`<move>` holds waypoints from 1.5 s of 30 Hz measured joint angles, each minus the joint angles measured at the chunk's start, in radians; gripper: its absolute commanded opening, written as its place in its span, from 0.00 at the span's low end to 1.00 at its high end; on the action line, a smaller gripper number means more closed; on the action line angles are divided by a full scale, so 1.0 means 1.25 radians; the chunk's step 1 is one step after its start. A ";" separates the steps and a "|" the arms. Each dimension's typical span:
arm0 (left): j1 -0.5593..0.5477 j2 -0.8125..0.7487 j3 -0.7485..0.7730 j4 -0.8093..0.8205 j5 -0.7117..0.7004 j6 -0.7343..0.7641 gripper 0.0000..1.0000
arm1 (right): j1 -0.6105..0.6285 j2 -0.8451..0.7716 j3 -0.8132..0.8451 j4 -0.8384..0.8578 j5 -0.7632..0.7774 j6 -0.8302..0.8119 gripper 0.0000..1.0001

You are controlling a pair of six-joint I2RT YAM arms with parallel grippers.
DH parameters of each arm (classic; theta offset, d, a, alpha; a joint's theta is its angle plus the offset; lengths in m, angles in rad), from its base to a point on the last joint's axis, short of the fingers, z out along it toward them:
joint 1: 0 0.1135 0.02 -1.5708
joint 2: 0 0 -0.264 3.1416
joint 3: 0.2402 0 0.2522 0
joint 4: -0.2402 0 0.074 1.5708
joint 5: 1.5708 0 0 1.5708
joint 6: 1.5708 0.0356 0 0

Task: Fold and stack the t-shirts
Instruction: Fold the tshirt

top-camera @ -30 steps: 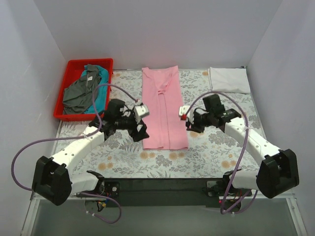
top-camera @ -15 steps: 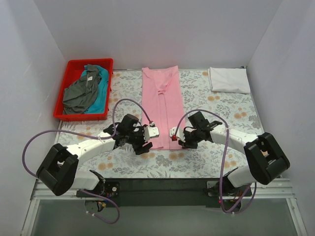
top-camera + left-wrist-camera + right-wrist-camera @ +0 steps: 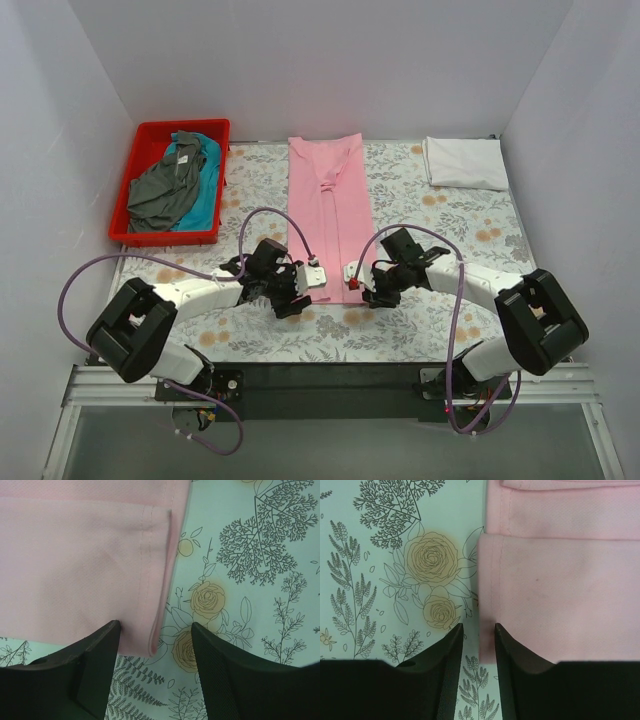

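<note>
— Pink t-shirt (image 3: 330, 200): where's it vs. the end effectors?
— Flat on the bench (image 3: 420, 320), folded to a long strip. Long axis runs straight ahead of both, away from the arm bases. Near hem is right at the fingertips; the rest stretches out beyond them.
— Which arm's closer?
— Neither, really. L end effector (image 3: 155, 627) is at the strip's near-left corner, R end effector (image 3: 478, 626) at the near-right corner, approx. level w/ each other.
— Fingers?
— L: wide apart, straddling its corner. One finger (image 3: 95, 670) is over pink cloth, the other over bare floral bench, hem corner btw them. R: only narrowly apart, the strip's near hem in the gap. Neither looks clamped on anything, as far as the wrist views show.
— So next?
— Prob. pinch both corners, then carry the hem forward along that long axis to the far end, halving the strip. Both should travel parallel or the fold skews.
— Other shirts?
— White t-shirt (image 3: 465, 162) lies folded, ahead-right of the R one, well apart. Grey t-shirt (image 3: 160, 190) and teal t-shirt (image 3: 205, 200) sit in the red bin (image 3: 150, 127), ahead-left of the L one.
</note>
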 measured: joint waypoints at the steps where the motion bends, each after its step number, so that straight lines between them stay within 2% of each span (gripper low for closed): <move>1: 0.000 0.000 0.000 0.002 0.000 0.002 0.56 | 0.000 -0.008 0.000 -0.009 -0.001 -0.001 0.39; 4: 0.000 -0.003 0.000 0.003 -0.001 0.009 0.53 | 0.000 -0.029 0.000 -0.025 -0.002 -0.004 0.42; 10: -0.001 -0.039 0.000 0.003 0.002 0.020 0.53 | 0.002 -0.031 0.001 -0.028 -0.002 -0.007 0.45; 17: -0.005 -0.041 0.000 0.004 0.004 0.041 0.53 | 0.007 0.013 -0.001 0.005 0.001 -0.004 0.42; 20: -0.006 -0.027 0.000 0.006 0.006 0.045 0.53 | 0.007 0.019 -0.001 0.023 0.001 -0.004 0.36; 25: -0.005 0.020 0.001 0.033 0.019 0.060 0.43 | 0.006 0.030 0.000 0.047 -0.001 -0.004 0.28; 27: -0.006 0.029 0.001 0.048 0.026 0.066 0.37 | 0.006 0.033 0.000 0.055 -0.002 -0.003 0.21; 31: -0.006 0.047 0.002 0.078 0.038 0.080 0.13 | 0.006 0.041 0.003 0.072 0.002 0.003 0.04; 32: -0.006 0.050 0.002 0.085 0.038 0.085 0.02 | 0.006 0.043 0.005 0.074 0.002 0.006 0.01; 39: -0.006 0.054 0.007 0.088 0.038 0.102 0.00 | 0.013 0.036 0.005 0.082 0.019 0.052 0.01; 45: -0.015 -0.002 0.011 -0.013 0.048 0.092 0.00 | 0.053 -0.053 -0.045 0.045 0.050 0.099 0.01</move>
